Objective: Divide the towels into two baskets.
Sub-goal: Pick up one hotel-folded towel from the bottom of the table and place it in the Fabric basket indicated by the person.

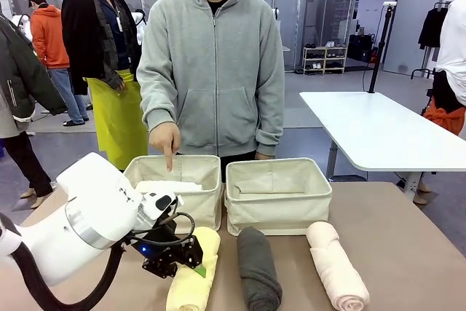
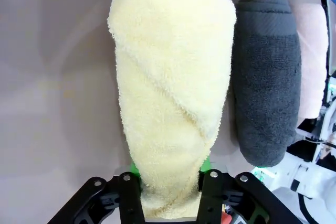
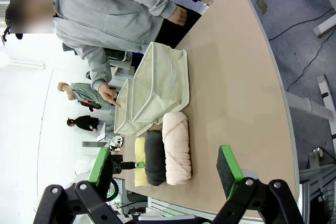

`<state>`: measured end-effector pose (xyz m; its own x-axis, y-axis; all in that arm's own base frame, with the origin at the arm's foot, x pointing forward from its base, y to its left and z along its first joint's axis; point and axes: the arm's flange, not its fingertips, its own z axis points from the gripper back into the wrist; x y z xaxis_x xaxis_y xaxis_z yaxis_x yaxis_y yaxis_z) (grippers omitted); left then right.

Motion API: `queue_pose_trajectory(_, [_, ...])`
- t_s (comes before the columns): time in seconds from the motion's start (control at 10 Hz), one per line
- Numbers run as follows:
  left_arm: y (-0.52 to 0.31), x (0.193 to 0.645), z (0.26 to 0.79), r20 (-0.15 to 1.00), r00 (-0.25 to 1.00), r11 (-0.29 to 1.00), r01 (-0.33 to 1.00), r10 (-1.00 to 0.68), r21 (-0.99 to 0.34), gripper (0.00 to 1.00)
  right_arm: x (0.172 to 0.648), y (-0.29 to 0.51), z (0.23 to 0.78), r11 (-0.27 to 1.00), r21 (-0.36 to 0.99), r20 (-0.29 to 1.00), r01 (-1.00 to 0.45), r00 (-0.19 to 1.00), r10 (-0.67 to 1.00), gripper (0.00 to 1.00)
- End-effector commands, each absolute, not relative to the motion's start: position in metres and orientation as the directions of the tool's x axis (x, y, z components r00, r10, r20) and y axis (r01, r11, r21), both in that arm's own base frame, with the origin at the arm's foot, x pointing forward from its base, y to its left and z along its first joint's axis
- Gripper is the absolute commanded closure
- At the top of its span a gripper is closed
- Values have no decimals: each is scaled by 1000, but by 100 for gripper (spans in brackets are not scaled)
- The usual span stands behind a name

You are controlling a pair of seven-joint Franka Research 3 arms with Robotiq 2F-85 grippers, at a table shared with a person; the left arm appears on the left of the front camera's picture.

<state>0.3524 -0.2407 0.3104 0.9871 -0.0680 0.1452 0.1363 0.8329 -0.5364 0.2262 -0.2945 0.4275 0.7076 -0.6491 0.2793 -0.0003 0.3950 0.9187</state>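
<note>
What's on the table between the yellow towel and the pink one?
A rolled dark grey towel, between the yellow towel and the pink towel; the front view shows it.

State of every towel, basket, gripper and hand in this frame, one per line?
left gripper: shut on yellow towel.
right gripper: open, empty.
yellow towel: rolled, lying flat, gripped.
grey towel: rolled, lying free.
pink towel: rolled, lying free.
white towel: inside left basket.
left basket: upright, holding white towel.
right basket: upright, nothing seen inside.
hand: pointing down into left basket.
</note>
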Motion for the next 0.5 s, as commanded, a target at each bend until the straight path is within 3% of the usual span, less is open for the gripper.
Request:
queue_pose_trajectory(0.0, [-236,341,314,145,983,822,176,-115,-541,83,224,-293,429,388,922,284,-11,701,-654,0])
queue_pose_trajectory(0.1, [-234,340,320,150,983,816,175,-109,-551,99,224,-293,429,388,922,284,-11,701,-654,0])
queue_pose_trajectory(0.2, [-228,340,333,155,981,808,185,-118,-559,93,224,-293,429,388,922,284,-11,701,-654,0])
queue_pose_trajectory(0.4, [-201,339,379,192,970,804,232,-150,-547,93,224,-293,429,388,922,284,-11,701,-654,0])
